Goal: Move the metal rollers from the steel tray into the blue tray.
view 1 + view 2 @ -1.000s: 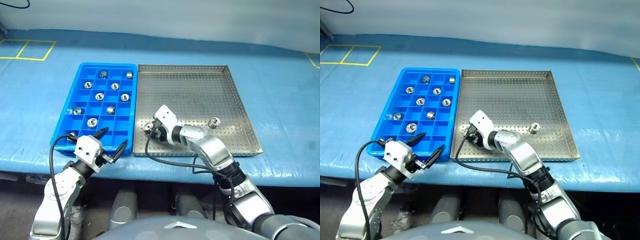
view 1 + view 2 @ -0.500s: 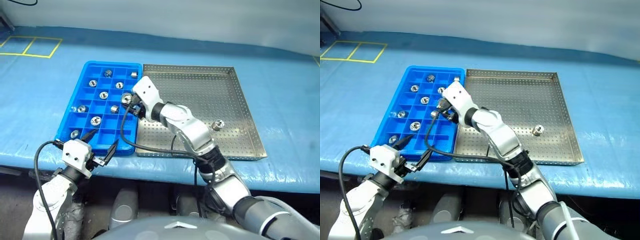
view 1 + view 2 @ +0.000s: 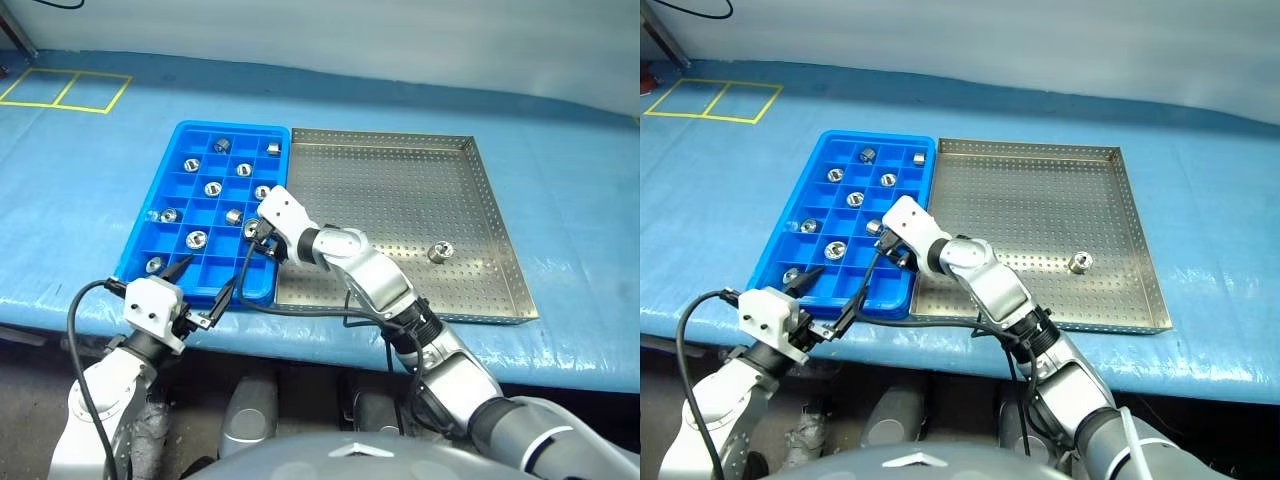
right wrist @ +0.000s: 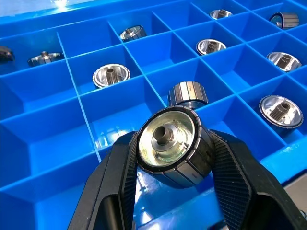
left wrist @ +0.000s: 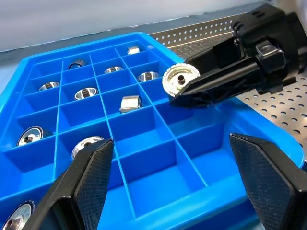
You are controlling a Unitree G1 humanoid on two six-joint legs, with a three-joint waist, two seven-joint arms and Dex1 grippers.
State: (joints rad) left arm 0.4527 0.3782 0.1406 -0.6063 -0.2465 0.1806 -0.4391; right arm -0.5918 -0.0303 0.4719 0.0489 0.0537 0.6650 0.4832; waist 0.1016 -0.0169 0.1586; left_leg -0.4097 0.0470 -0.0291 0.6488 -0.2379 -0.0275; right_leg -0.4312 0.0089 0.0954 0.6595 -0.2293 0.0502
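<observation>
My right gripper (image 3: 255,232) is shut on a metal roller (image 4: 168,143), a shiny ribbed cylinder with a centre hole. It hangs just above the right-hand compartments of the blue tray (image 3: 232,127), near the front. Several more metal rollers (image 3: 212,188) lie in separate compartments of that tray. One roller (image 3: 437,250) stands alone on the perforated floor of the steel tray (image 3: 400,190), towards its right front. The left gripper (image 3: 206,279) is open and holds nothing. It sits level at the blue tray's front edge, and the held roller (image 5: 180,80) shows ahead of it in its wrist view.
Both trays sit side by side on a blue-covered table (image 3: 560,150), close to its front edge. Yellow tape lines (image 3: 60,90) mark the far left corner. Black cables (image 3: 300,310) hang from both wrists over the table's front edge.
The right gripper has carried the roller from the steel tray's front left corner leftwards, up and over the blue tray's right column. The left gripper has moved a little to the left; the camera view has shifted.
</observation>
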